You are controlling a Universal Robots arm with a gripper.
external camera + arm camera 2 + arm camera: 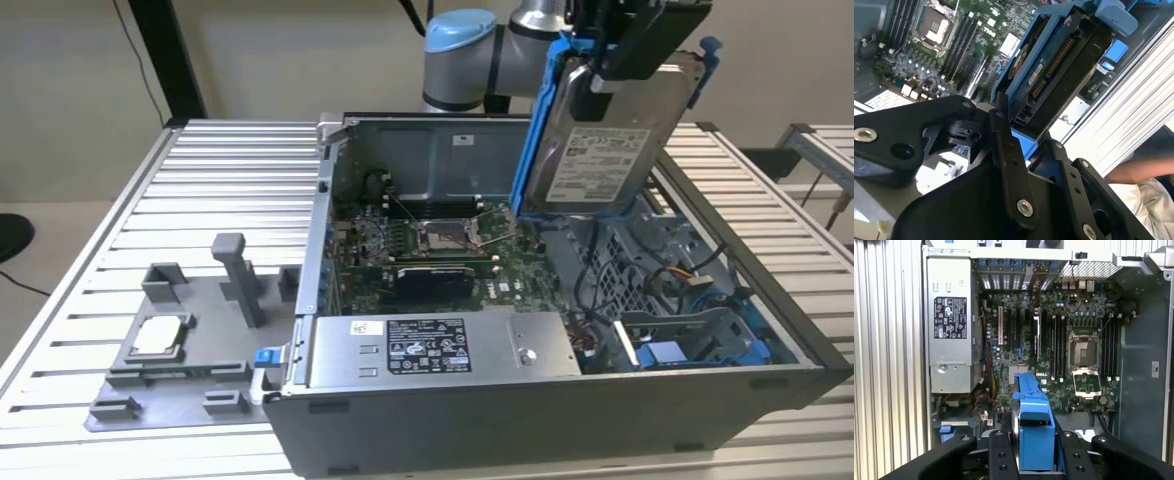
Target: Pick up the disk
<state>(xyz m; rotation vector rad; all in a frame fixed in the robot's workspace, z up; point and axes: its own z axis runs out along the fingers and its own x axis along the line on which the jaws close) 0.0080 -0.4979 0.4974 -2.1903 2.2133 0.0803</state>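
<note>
On the ribbed metal counter (pixel 200 170), an open computer case (pixel 561 400) is lying on its side.
The pincer (pixel 627 55) is clamping the disk (pixel 607 140) by its blue plastic frame, holding the silver, white-labelled slab upright above the green motherboard (pixel 1054 340), clear of the case.

Open computer case (pixel 561 400) below, motherboard (pixel 427 250) bay free, power supply (pixel 441 345) walling one side
</note>
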